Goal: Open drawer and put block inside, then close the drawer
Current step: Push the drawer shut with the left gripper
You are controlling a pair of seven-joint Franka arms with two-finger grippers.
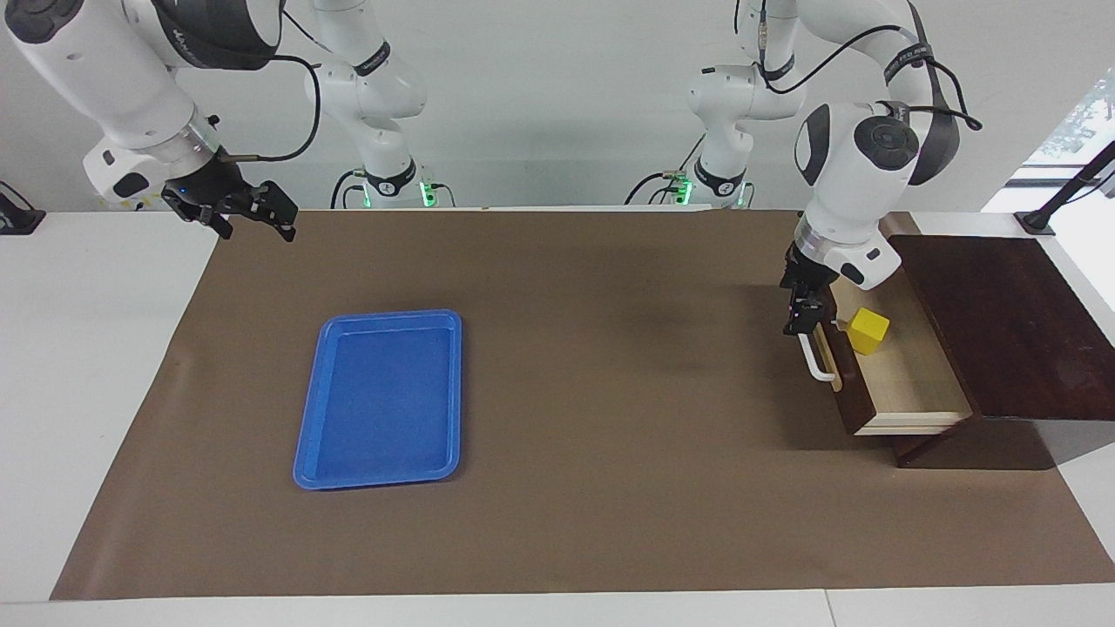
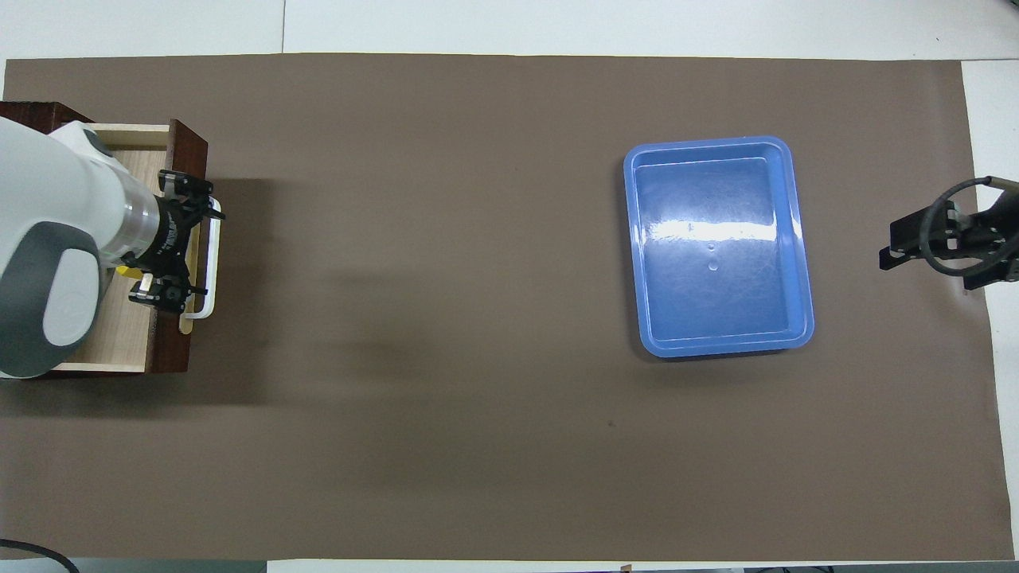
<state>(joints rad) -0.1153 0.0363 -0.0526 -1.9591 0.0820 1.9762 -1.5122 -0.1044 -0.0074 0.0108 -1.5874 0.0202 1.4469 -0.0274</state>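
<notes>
Block's in, so the remaining step looks like closing the drawer point(image 1: 906, 374), which stands pulled out of its dark cabinet point(image 1: 1002, 322) at the right edge of the facing view. The left gripper point(image 1: 803, 320) sits at the upper end of the white handle point(image 1: 817, 361), fingers spread and holding nothing; from overhead it lies over the handle at the left edge of the frame. I can't tell whether it touches the bar. To do this well, push flat on the front panel or handle, near mid-width and straight along the slide toward the cabinet. An off-centre push could skew the drawer and bind it. Go slow near the end so the block point(image 1: 868, 331) doesn't bounce. The block is a small bright yellow cube lying free on the pale wood floor just inside the front panel, in the upper half of the drawer in the facing view, turned slightly askew. Overhead shows only a yellow sliver under the arm. The right gripper point(image 1: 231, 209) waits open and empty at the upper left of the facing view, well clear of the blue tray point(image 1: 383, 401).
</notes>
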